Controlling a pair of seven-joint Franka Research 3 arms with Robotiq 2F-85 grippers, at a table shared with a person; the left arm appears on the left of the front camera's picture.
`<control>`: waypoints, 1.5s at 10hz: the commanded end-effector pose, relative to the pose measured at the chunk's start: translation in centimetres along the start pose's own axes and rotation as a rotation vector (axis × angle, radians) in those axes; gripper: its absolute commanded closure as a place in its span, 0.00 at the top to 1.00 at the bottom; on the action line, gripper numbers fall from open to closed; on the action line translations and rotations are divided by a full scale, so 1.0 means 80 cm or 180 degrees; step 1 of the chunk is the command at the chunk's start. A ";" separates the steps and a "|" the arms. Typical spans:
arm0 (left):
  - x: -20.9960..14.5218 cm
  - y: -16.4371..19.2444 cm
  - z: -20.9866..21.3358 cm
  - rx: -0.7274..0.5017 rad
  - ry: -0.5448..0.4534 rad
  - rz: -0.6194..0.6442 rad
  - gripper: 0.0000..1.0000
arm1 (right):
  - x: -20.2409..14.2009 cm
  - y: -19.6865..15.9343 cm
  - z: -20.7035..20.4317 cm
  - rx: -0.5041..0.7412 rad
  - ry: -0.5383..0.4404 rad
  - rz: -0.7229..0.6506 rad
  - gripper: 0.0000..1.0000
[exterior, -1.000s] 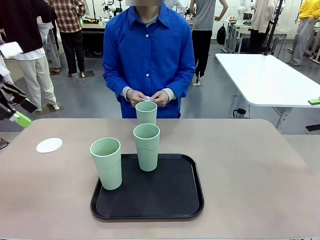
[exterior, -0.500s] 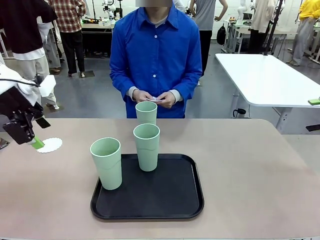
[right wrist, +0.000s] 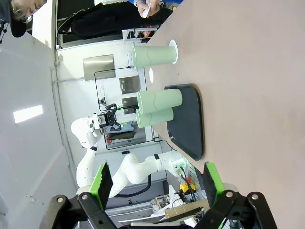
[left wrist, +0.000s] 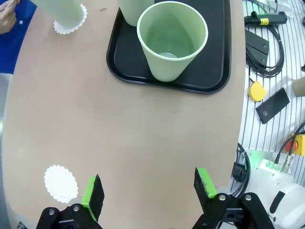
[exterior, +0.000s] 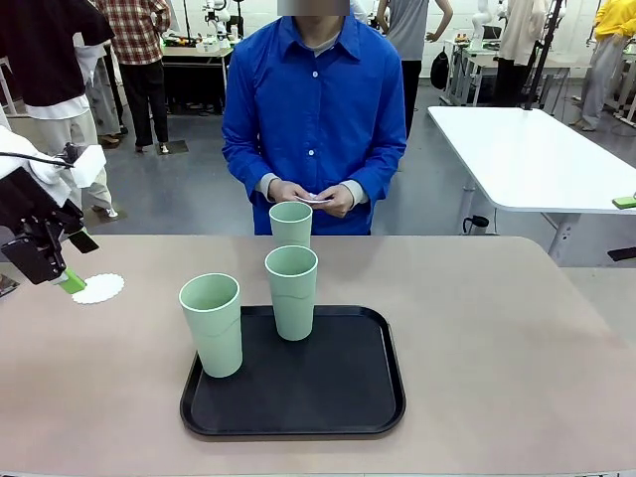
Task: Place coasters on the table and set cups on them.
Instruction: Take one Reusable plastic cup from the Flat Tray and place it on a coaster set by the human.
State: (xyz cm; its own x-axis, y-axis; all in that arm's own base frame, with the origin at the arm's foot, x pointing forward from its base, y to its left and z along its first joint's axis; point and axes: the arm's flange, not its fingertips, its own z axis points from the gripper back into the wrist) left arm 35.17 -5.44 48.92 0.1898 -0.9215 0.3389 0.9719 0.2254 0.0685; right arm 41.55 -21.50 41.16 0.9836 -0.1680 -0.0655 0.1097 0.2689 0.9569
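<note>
A broad beige-tan surface (exterior: 497, 328), matte and smooth with rounded corners, fills the foreground of a busy grey-floored workshop. A glossy white table (exterior: 527, 149) stands to the right, and a person in a bright blue buttoned shirt (exterior: 313, 109) faces the robot from the far edge. A black rounded-square tray (exterior: 343, 393) with a raised lip lies near the middle of the surface. It carries two of three tall pale mint-green plastic tumblers, handleless and tapering to the base: one (exterior: 212, 323) at its left edge, one (exterior: 291, 291) at its far edge. The third tumbler (exterior: 290, 224) stands off the tray, beyond it and before the person, on a thin round white paper doily (left wrist: 71, 26) with a scalloped edge. A second such doily (exterior: 98, 288) lies flat and bare toward the surface's left edge. Just beside it hangs the left gripper (left wrist: 148, 186), black with green pads, jaws spread wide and holding nothing. The right gripper (right wrist: 157, 183) is likewise wide open and empty, well apart from the tray. The person's hands (exterior: 288, 191) hold a small white item at waist height.
</note>
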 end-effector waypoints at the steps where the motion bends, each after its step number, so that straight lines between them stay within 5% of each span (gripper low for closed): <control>1: -0.015 0.016 -0.027 -0.0230 -0.0494 -0.0233 1.00 | -0.002 -0.001 -0.001 0.0029 0.0011 -0.0006 1.00; 4: -0.058 0.036 -0.088 -0.0275 -0.1729 -0.0650 1.00 | -0.002 -0.001 -0.001 0.0029 0.0011 -0.0006 1.00; 6: -0.082 0.043 -0.129 -0.0398 -0.2346 -0.0592 1.00 | -0.002 -0.001 -0.001 0.0029 0.0011 -0.0006 1.00; 12: -0.123 0.039 -0.213 -0.1115 -0.2902 -0.0128 1.00 | -0.002 -0.001 -0.001 0.0029 0.0011 -0.0006 1.00; 14: -0.122 0.038 -0.209 -0.0977 -0.2820 -0.0158 1.00 | -0.002 -0.001 -0.001 0.0029 0.0011 -0.0006 1.00; 15: -0.125 0.031 -0.217 -0.1204 -0.2813 0.0002 1.00 | -0.002 -0.001 -0.001 0.0029 0.0011 -0.0006 1.00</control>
State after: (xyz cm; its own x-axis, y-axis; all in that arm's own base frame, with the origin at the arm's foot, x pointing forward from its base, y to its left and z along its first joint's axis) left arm 38.56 -0.96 29.69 0.1572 -0.3203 0.9342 0.9838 -0.0312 -0.1763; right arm 41.54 -21.48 41.14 0.9836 -0.1676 -0.0661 0.1100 0.2683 0.9570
